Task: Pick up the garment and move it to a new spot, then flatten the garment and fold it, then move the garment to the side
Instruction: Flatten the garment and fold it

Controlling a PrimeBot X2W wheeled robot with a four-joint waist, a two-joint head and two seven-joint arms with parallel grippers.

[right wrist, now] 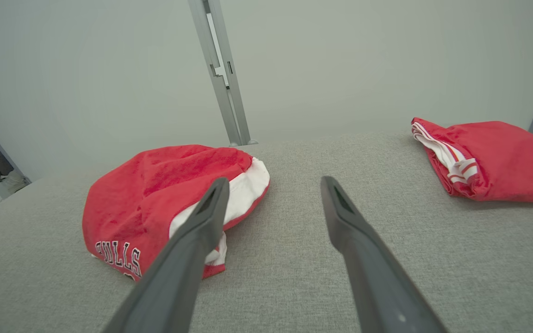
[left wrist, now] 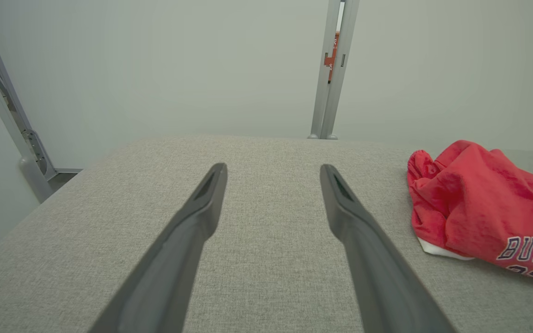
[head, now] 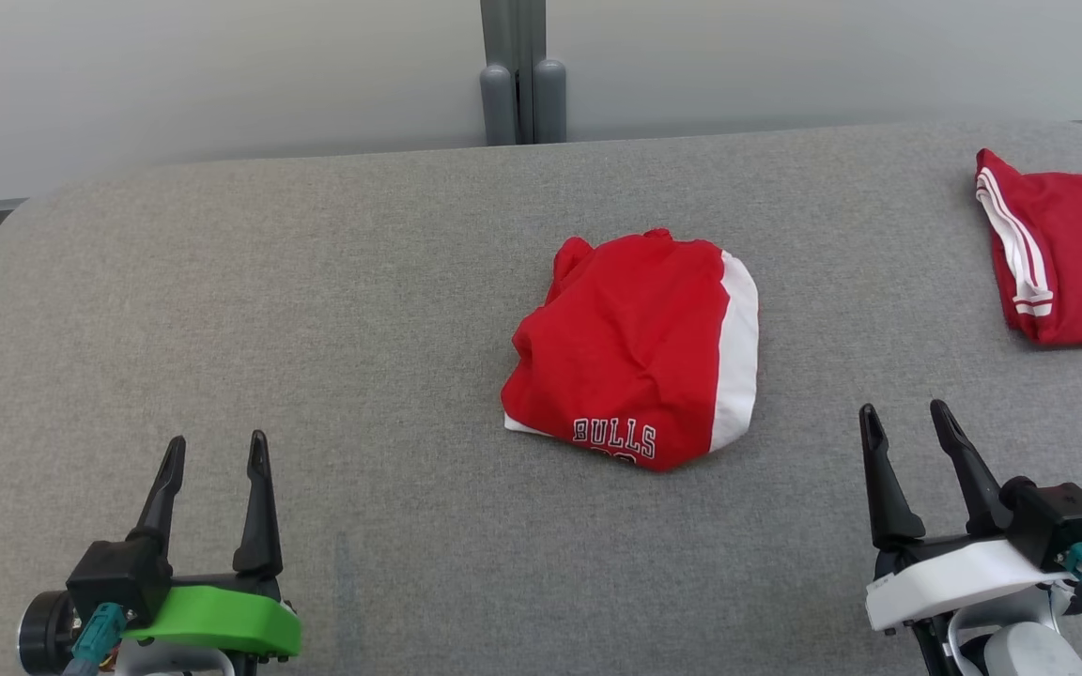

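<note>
Left tool (head: 218, 439) and right tool (head: 904, 408) both sit spread and empty, well short of the crumpled garment (head: 635, 347) in the middle of the worktop (head: 316, 282), so honestly a shallow pinch could snag one layer and drag it bunched.

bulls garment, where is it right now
In the head view the crumpled Bulls garment lies mid-table on the grey surface, ahead of and between both open grippers, with a second red garment far right.
</note>
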